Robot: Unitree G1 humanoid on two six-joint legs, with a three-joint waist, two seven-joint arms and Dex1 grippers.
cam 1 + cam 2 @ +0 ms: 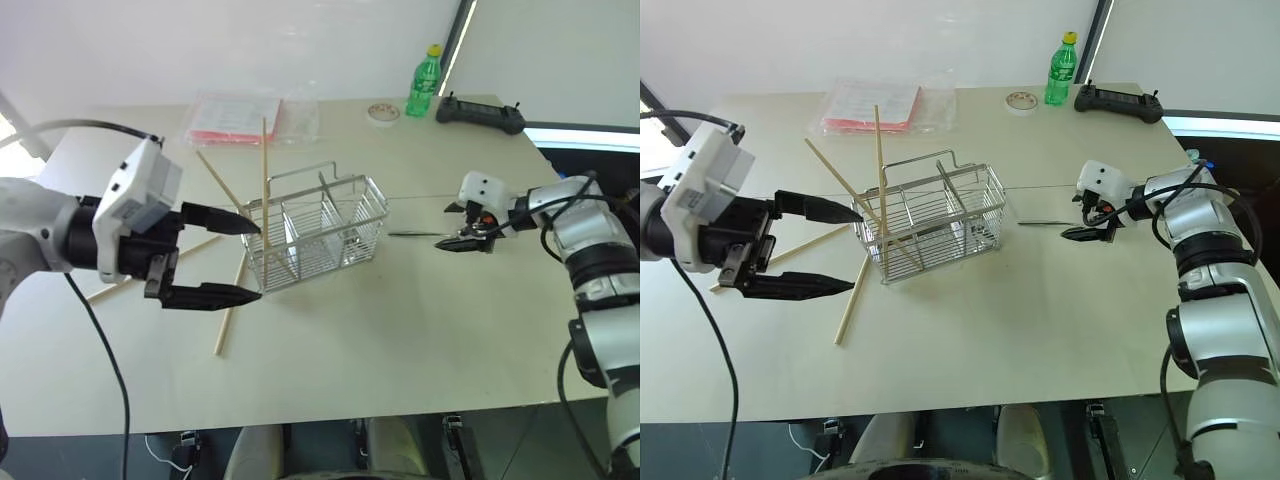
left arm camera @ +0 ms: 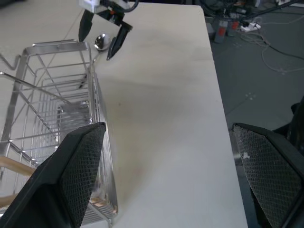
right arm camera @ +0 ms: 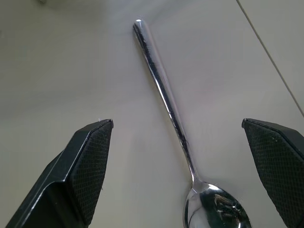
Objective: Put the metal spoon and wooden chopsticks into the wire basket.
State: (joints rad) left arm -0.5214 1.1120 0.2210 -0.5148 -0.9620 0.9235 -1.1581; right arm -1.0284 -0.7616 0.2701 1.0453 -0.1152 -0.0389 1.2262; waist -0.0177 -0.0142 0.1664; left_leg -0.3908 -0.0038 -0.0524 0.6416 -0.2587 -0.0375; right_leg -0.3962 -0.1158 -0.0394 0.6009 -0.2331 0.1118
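The metal spoon (image 3: 173, 118) lies flat on the tabletop (image 1: 400, 330) toward its right edge, beside the wire basket (image 1: 318, 232). The right hand (image 1: 462, 241) tilts down over its bowl, fingers spread. The left hand (image 1: 235, 262) hovers level, fingers apart, by the basket holding wooden chopsticks (image 1: 264, 180).

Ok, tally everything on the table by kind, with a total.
Chopsticks: 4
Spoons: 2
Basket: 1
Bottle: 1
Tape roll: 1
Controller: 1
Plastic packet: 1
Total: 11
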